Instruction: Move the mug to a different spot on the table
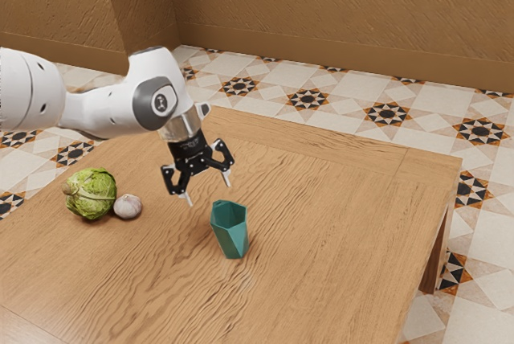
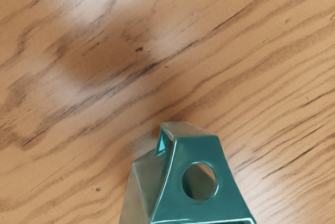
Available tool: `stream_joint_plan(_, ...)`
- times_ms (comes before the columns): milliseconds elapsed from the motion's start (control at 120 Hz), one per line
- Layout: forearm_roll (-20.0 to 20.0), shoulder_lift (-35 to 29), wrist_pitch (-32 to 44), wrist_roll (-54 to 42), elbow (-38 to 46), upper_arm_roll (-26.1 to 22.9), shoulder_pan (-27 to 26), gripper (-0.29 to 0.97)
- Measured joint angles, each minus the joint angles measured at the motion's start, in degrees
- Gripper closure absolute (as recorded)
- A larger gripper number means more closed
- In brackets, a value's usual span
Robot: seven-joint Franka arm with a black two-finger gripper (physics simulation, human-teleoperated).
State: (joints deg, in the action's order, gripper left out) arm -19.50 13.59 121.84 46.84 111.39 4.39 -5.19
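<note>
A teal faceted mug (image 1: 230,228) stands upright on the wooden table (image 1: 337,223), near its middle. My black gripper (image 1: 206,186) hangs open just above and a little to the exterior view's left of the mug's rim, touching nothing. In the wrist view the mug (image 2: 188,182) lies just under my hand, its angular handle with a round hole facing the camera. My hand's shadow falls on the wood beyond it.
A green cabbage (image 1: 90,193) and a small brownish bulb (image 1: 127,206) lie on the table toward the exterior view's left. The table's edge runs along the right, with patterned floor tiles (image 1: 482,223) below. Bare wood spreads around the mug.
</note>
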Motion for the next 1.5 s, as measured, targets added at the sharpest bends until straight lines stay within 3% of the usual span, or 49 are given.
stream_joint_plan(367, 0.1, 1.9, 5.9, 5.7, 2.2, -0.2, 0.0, 0.0)
stream_joint_plan(700, 6.4, 3.4, 7.5, 4.3, 1.8, -2.3, -0.3, 0.0)
stream_joint_plan(1033, 3.8, 5.8, 8.6, 2.6, 1.0, -2.4, 0.2, 0.01)
stream_joint_plan(1283, 2.5, 7.2, 9.5, 1.9, 0.4, -2.4, 0.2, 0.13)
stream_joint_plan(1500, 2.0, 7.7, 9.9, 1.4, 0.3, -2.4, 0.2, 0.32)
